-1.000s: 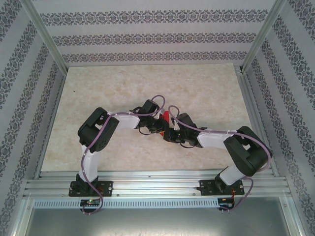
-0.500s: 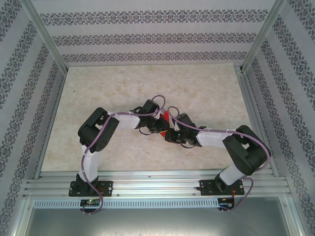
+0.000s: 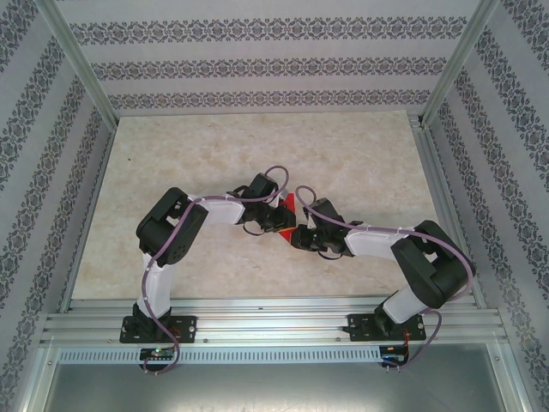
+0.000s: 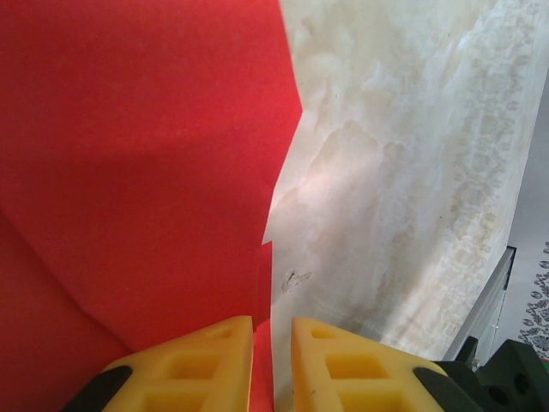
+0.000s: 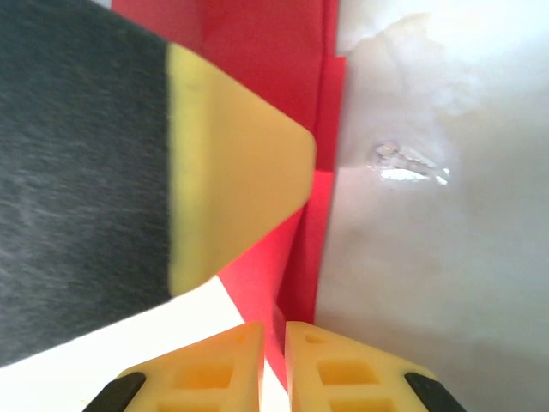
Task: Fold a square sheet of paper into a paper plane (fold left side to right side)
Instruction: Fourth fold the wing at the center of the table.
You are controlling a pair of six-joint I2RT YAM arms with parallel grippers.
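Between the part-open jaws of the left gripper [image 4: 272,330], and again of the right gripper [image 5: 274,336]: thin edges of a creased red paper sheet [image 4: 137,172]. Placed mid-table, between both wrists, above the pale marbled tabletop [image 3: 206,154].

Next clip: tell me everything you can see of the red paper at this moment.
The red paper is thin, plain, bright and unmarked. It is partly folded: the left wrist view shows creases and a stepped edge. It sits near the middle of the marbled table, between the two arms. The left gripper and the right gripper each have their jaws part open around an edge of it. Whether it is lifted off the table is unclear.
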